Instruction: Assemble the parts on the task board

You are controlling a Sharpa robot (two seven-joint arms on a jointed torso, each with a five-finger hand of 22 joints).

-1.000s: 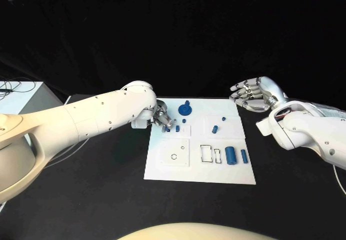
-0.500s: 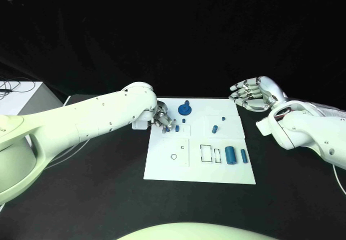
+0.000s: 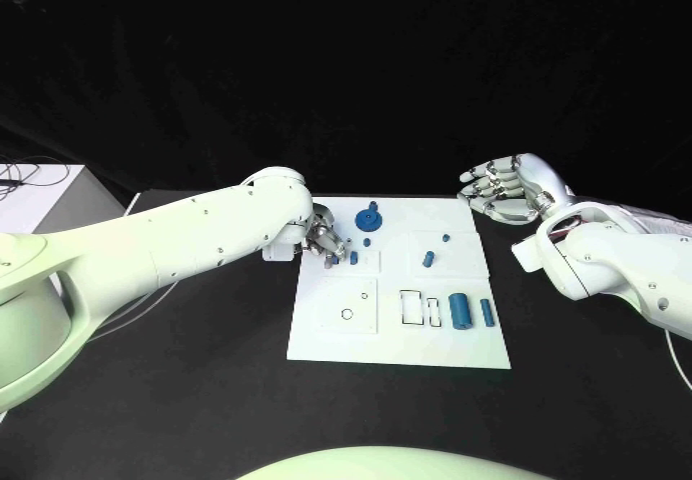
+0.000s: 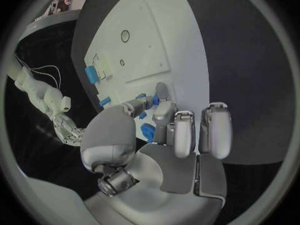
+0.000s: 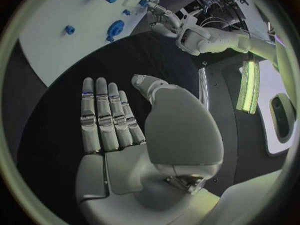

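The task board (image 3: 401, 340) lies flat in the middle of the black surface (image 3: 173, 400), and everything else is placed from it. On its near half, toward the right side, a large blue cylinder (image 3: 462, 310) lies on its side just beside a rectangular outline, with a slimmer blue bar (image 3: 488, 310) alongside it nearer the board's right edge. On the near half's left side a small ring mark (image 3: 348, 314) shows on a square panel.

Farther back, near the board's middle, a short blue peg (image 3: 430, 259) stands apart from the others, and a tiny blue piece (image 3: 447, 238) sits beyond it.

At the board's far left corner the left hand (image 3: 326, 240) is low over the board, fingers curled close around a small blue part (image 4: 154, 101); the left wrist view shows the fingertips (image 4: 161, 92) touching it, though whether it is truly gripped I cannot tell. A blue gear-like piece (image 3: 371, 215) stands just to the right of that hand.

Off the board's far right corner, above the surface, the right hand (image 3: 505, 188) is raised with its fingers (image 5: 103, 116) straight and side by side, holding nothing.
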